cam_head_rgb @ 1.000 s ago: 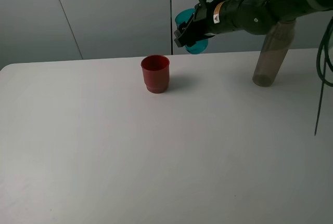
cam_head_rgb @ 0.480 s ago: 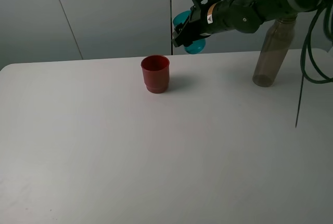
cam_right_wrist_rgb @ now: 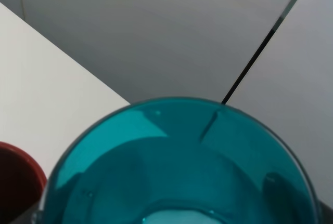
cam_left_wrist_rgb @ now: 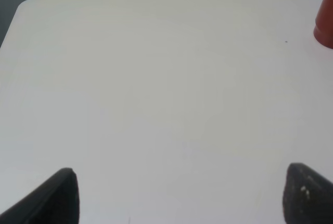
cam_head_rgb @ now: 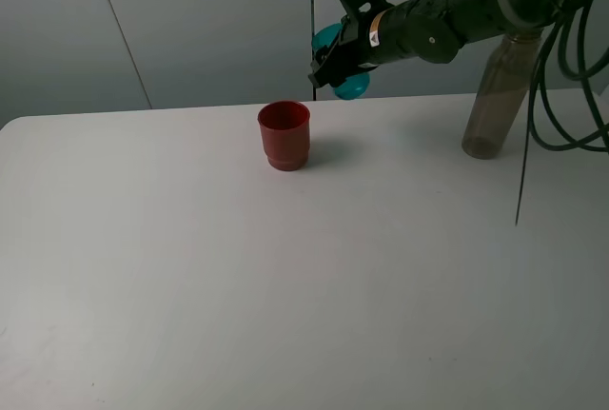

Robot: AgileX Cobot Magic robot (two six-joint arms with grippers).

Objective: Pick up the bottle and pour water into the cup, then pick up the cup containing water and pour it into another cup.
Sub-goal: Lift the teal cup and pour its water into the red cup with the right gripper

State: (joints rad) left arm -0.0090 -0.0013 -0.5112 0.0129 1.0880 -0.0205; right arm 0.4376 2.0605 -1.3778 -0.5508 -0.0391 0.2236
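Grey wall panels (cam_head_rgb: 190, 20) with a dark vertical seam back a white table (cam_head_rgb: 285, 286) that fills most of the exterior view. Right arm (cam_head_rgb: 457, 15) reaches in from the upper right, across toward the middle, held above the table's far edge. Bottle (cam_head_rgb: 497, 96), smoky grey-brown and translucent, stands upright on the table at the far right, its upper part behind the arm. Red cup (cam_head_rgb: 284, 134) stands upright near the far-centre of the table, well apart from the bottle. Right gripper (cam_head_rgb: 335, 56) is closed around the teal cup (cam_head_rgb: 344, 63), which is off the table, tilted, up and to the right of the red cup and not touching it. Right wrist view: teal cup rim (cam_right_wrist_rgb: 177, 167) fills the lower frame, looking into its mouth; whether water is inside is hard to judge. Red cup rim shows at one corner (cam_right_wrist_rgb: 15, 182). Left gripper (cam_left_wrist_rgb: 177, 195): only two dark fingertips (cam_left_wrist_rgb: 57, 198) show, set wide apart over bare table, nothing between them; red cup edge (cam_left_wrist_rgb: 325, 18) is at the frame margin.
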